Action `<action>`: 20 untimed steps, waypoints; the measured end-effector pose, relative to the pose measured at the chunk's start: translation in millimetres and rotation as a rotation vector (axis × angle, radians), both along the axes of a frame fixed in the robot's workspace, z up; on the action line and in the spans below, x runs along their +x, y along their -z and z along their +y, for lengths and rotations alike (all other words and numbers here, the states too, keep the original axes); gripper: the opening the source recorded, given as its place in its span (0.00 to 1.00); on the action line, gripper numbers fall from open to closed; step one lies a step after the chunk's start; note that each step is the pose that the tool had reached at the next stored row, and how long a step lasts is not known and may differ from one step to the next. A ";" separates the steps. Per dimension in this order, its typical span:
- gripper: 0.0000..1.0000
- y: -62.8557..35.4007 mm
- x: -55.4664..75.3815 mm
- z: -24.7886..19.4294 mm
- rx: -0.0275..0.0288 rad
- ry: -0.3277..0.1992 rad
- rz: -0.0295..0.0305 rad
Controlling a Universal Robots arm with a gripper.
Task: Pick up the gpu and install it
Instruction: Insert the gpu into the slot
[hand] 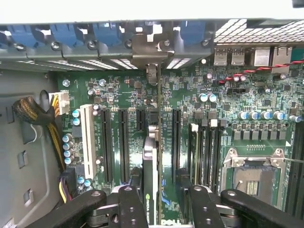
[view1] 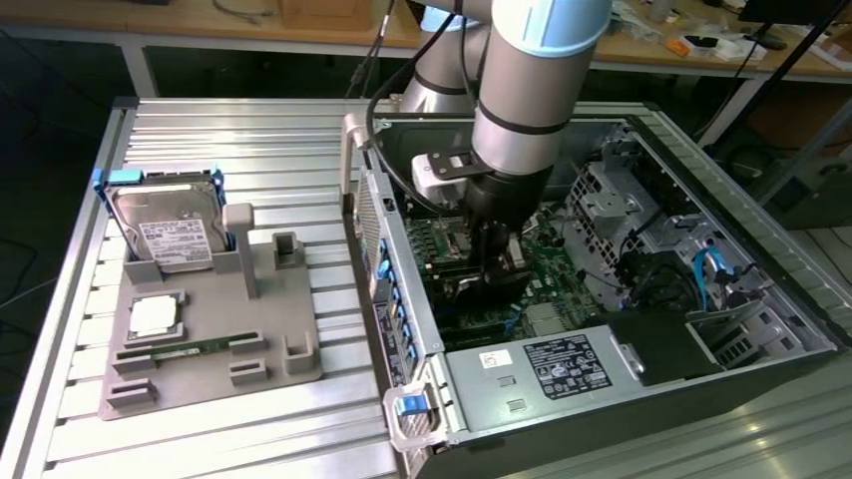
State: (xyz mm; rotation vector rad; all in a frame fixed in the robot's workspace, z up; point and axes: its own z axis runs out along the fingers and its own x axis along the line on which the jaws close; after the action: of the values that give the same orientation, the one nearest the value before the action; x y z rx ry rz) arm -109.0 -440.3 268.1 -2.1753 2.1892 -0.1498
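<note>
Arm reaches down into the open PC case point(view1: 626, 329), which lies on its side on the slatted metal table point(view1: 226, 130). Gripper point(view1: 496, 267) is low over the motherboard point(view1: 553, 299), mid-case.

Wrist view: gripper point(hand: 162, 199) has the gpu point(hand: 151, 166) edge-on between its black fingers point(hand: 135, 183), jaws partly open around the card, one finger each side. Card stands upright on its edge, in line w/ one of the long black expansion slots point(hand: 122, 142) on the green motherboard point(hand: 266, 104); its far end points at the rear bracket area point(hand: 149, 52) of the case wall w/ blue clips. Can't tell if the card edge is fully seated in the slot or just touching it.

Beside the gpu: white slot point(hand: 88, 142) toward the cable side, yellow/black cable bundle point(hand: 33, 114) further out; on the other side memory slots point(hand: 204, 147) and the empty CPU socket point(hand: 254, 178).

Exterior view's left, well apart from the case: grey fixture tray point(view1: 213, 329) on the table, holding the silver hard drive point(view1: 167, 225) in blue frame standing upright, a small square chip point(view1: 154, 317) lying flat, and a narrow green memory stick point(view1: 187, 349) lying flat near the tray's front. PSU w/ label point(view1: 566, 364) sits at the case's near end.
</note>
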 end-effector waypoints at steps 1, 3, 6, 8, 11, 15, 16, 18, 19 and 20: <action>0.41 -0.9 0.0 0.4 -0.0008 0.000 -0.0015; 0.41 -2.8 -0.1 1.5 -0.0029 0.000 -0.0049; 0.41 -4.9 -0.2 2.0 -0.0042 0.000 -0.0092; 0.41 -5.6 -0.3 2.4 -0.0047 0.000 -0.0109; 0.41 -8.2 -0.2 2.7 -0.0058 0.000 -0.0120; 0.41 -10.3 -0.2 2.8 -0.0060 0.000 -0.0130; 0.41 -10.4 -0.2 2.8 -0.0061 0.000 -0.0131; 0.41 -10.8 -0.2 2.7 -0.0065 0.000 -0.0130; 0.41 -10.8 -0.2 2.8 -0.0065 0.000 -0.0130; 0.41 -10.8 -0.2 2.8 -0.0064 0.000 -0.0131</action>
State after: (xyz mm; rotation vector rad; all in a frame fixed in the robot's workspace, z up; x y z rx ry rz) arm -109.2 -437.6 278.9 -2.1713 2.1849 -0.1708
